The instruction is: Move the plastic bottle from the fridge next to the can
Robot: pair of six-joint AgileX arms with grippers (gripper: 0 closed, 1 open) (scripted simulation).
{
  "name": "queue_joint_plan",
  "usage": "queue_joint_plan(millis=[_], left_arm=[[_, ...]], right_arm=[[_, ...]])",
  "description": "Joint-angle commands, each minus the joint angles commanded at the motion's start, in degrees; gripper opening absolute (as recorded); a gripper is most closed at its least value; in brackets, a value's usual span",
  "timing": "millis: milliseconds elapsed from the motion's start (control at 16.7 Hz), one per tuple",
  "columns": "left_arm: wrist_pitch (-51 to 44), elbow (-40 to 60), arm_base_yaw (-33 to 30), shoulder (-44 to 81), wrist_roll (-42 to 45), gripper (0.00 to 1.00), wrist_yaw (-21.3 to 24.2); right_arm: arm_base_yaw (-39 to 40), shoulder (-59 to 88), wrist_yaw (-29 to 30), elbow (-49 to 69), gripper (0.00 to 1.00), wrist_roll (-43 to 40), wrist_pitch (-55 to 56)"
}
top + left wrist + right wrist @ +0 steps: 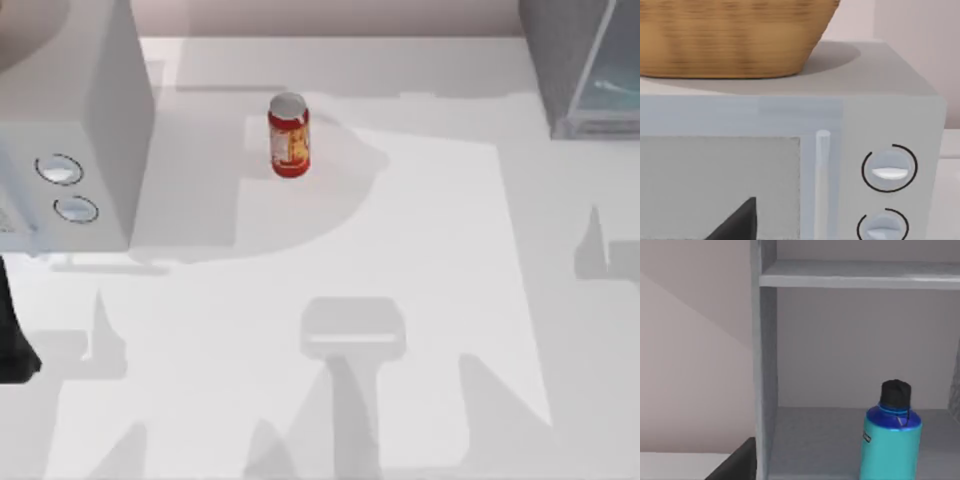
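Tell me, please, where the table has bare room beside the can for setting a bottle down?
Bare table lies right of the can, toward the fridge, and in front of it. Left is tighter, by the white box with dials.

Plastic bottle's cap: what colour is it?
Black, above a blue shoulder and cyan body on the plastic bottle; clearest in the right wrist view.

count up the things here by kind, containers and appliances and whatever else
drink containers: 2, the can on the table and the plastic bottle upright on a shelf in the fridge
appliances: 2, the fridge and the white box with two dials
baskets: 1, the wicker basket on top of that box
total: 5
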Motion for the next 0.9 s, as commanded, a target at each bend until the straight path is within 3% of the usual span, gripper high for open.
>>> queue_joint_plan(millis=[540, 900], left_arm=[[0.0, 0.0, 0.0, 0.0, 0.0, 1.0, 0.0], [0.0, 0.0, 0.0, 0.0, 0.0, 1.0, 0.0]], right_arm=[[-6.02, 59.79, -5.04, 24.35, 1.0, -0.19, 27.04], [-8.32, 79.45, -6.96, 33.66, 1.0, -0.28, 37.38]])
